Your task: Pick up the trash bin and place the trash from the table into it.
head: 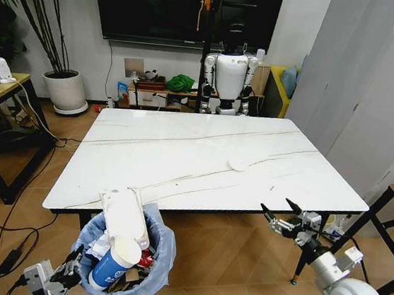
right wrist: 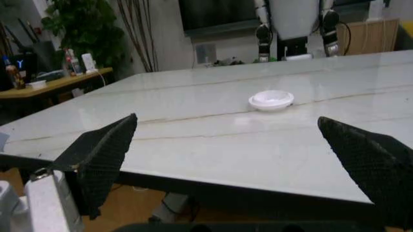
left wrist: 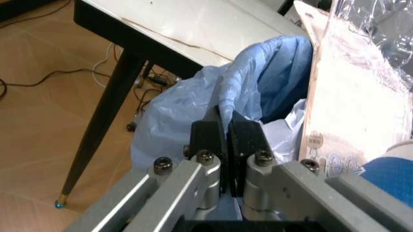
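Left tool (left wrist: 225, 145) pinches the trash bin (head: 127, 257) rim at seven o'clock; right tool (head: 287, 216), spread, faces the surface (head: 210, 156) and what seems a white lid (right wrist: 272, 100).

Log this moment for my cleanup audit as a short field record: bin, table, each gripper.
trash bin: beside the table's near edge, blue liner, full of litter, paper cup on top
table: one small white lid on it
left gripper: shut on the liner's rim
right gripper: open, at the table's near edge
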Controlling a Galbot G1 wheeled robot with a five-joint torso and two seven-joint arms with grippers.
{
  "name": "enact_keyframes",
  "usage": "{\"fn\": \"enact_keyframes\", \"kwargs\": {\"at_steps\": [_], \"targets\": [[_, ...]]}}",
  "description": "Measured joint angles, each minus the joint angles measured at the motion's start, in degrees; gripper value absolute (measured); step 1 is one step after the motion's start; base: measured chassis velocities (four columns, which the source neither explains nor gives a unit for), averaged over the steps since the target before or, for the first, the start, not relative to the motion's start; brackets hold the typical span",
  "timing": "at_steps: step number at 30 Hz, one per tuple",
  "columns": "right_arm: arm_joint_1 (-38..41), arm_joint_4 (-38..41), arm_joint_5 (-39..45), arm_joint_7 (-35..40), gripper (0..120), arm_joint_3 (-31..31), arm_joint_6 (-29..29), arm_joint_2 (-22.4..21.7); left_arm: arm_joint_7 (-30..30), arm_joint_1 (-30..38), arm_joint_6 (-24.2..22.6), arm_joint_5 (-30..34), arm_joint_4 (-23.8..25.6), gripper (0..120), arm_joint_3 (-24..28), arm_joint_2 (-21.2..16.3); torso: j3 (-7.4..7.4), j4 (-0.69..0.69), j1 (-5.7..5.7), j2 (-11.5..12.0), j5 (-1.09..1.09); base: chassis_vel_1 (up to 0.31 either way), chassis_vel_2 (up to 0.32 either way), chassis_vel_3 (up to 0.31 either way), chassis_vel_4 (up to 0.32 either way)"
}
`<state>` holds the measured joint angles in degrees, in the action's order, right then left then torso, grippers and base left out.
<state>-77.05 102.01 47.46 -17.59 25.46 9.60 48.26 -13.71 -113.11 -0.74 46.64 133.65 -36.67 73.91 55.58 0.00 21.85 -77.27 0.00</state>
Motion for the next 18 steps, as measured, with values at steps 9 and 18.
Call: {"fn": "enact_keyframes", "kwargs": {"at_steps": [9, 18], "targets": [[-0.63, -1.05, -0.42, -0.81, 100, -0.31, 0.38, 1.01, 0.09, 0.08, 0.04, -0.41, -0.3, 0, 0.51, 0.45, 0.0, 0.01, 0.01, 0.0, -0.01, 0.0, 0.0, 0.0, 0.0], [-1.02, -1.25, -0.51, -1.26, 100, -0.3, 0.62, 1.0, 0.27, 0.04, 0.12, -0.46, -0.3, 0, 0.8, 0.3, 0.0, 0.0, 0.01, 0.0, 0.0, -0.055, -0.039, 0.056, 0.037]]}}
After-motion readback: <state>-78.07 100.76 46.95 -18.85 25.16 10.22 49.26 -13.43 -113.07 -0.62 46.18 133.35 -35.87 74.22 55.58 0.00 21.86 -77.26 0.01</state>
